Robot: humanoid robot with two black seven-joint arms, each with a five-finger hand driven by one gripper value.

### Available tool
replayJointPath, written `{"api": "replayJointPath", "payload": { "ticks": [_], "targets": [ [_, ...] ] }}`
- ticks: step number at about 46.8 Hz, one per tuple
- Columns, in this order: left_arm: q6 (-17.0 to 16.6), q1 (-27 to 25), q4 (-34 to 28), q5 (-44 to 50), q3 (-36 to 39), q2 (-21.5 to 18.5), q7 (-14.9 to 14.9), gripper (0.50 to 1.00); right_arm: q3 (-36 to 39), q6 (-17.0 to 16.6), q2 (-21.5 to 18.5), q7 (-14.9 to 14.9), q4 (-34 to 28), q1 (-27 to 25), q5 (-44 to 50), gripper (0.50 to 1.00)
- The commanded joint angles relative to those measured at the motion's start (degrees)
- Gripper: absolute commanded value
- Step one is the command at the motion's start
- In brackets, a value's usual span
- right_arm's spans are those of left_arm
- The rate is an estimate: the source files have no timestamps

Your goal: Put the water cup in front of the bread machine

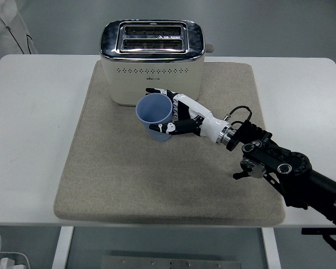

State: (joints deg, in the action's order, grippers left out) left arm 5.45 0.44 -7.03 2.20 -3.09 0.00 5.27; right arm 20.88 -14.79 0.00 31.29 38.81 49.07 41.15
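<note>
- Your right hand has its fingers wrapped around the blue cup, thumb low on the near side and the others round the far side.
- The cup sits just in front of the toaster, over the grey mat, leaning slightly toward the left. You cannot tell from this view whether its base is on the mat or a little above it.
- By my reading you are at the placing step: the cup is already where the task wants it, close to the toaster's front face.
- Next, make sure the cup stands level and bears on the mat, then spread the fingers and draw the hand back to the right without dragging the rim.
- Your left arm is out of view.
</note>
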Motion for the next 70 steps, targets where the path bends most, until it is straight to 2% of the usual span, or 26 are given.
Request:
{"api": "replayJointPath", "payload": {
  "ticks": [1, 17, 70],
  "targets": [
    [0.00, 0.00, 0.00, 0.00, 0.02, 0.00, 0.00, 1.000, 0.03, -0.59, 0.00, 0.00, -0.05, 0.07, -0.01, 0.921],
    [0.00, 0.00, 0.00, 0.00, 0.02, 0.00, 0.00, 1.000, 0.30, -1.56, 0.00, 0.00, -0.05, 0.07, -0.10, 0.921],
    [0.00, 0.00, 0.00, 0.00, 0.02, 0.00, 0.00, 1.000, 3.64, -1.38, 0.00, 0.53, 2.06, 0.51, -0.72, 0.921]
  ]
}}
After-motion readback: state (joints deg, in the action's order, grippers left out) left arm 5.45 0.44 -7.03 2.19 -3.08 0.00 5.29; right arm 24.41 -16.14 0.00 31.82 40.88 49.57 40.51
